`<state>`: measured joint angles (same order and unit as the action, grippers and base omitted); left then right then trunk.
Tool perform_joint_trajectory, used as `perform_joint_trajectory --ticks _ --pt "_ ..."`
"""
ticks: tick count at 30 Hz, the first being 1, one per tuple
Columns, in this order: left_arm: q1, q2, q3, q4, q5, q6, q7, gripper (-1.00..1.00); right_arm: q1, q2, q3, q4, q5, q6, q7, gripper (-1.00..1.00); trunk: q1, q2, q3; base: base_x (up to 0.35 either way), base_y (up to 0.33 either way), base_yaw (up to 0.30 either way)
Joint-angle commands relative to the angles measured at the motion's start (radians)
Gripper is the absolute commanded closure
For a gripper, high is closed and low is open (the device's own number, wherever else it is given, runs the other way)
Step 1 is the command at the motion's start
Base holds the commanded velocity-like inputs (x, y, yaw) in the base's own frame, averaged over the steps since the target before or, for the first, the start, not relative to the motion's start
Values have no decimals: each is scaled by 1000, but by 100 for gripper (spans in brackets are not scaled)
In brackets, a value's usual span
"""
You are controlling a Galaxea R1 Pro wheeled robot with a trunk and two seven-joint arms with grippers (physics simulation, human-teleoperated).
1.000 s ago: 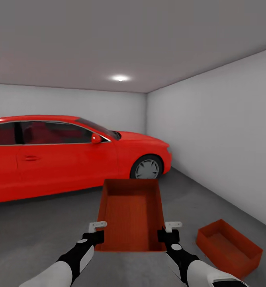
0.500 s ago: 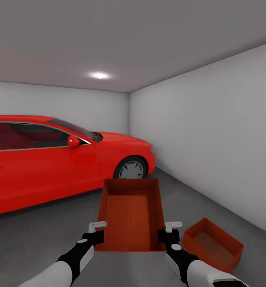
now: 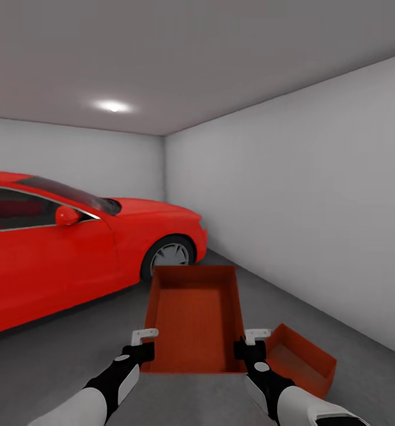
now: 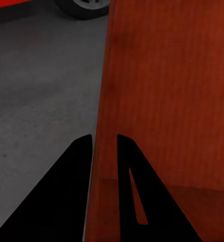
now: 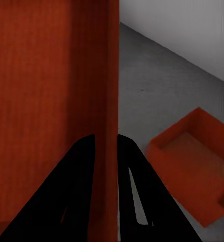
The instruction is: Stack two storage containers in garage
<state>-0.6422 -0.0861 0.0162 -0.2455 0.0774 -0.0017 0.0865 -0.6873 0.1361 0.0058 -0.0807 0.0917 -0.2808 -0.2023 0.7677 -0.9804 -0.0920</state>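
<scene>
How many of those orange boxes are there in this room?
2. One container is held up between the left gripper and right gripper, each pinching a side wall. The other container sits on the grey floor, beside the robot's right arm.

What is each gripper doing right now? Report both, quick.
Left gripper: shut on the left wall of the carried storage container.
Right gripper: shut on the same container's right wall.

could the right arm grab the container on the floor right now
Probably not. The right gripper is shut on the wall of the carried container, which the left gripper shares. The floor container sits low beside it, unobstructed, but the hand isn't free.
</scene>
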Motion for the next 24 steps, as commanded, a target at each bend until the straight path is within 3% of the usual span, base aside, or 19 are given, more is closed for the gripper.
perform_joint_trajectory --ticks 1,24 --pt "-1 25 -9 -5 4 -9 7 100 -1 0 -35 4 6 2 -3 100 1 -1 -2 322 0 -277" --pt "-1 25 -8 -5 4 -9 7 100 -1 0 -35 4 6 0 -2 100 1 -1 -2 322 0 -277"
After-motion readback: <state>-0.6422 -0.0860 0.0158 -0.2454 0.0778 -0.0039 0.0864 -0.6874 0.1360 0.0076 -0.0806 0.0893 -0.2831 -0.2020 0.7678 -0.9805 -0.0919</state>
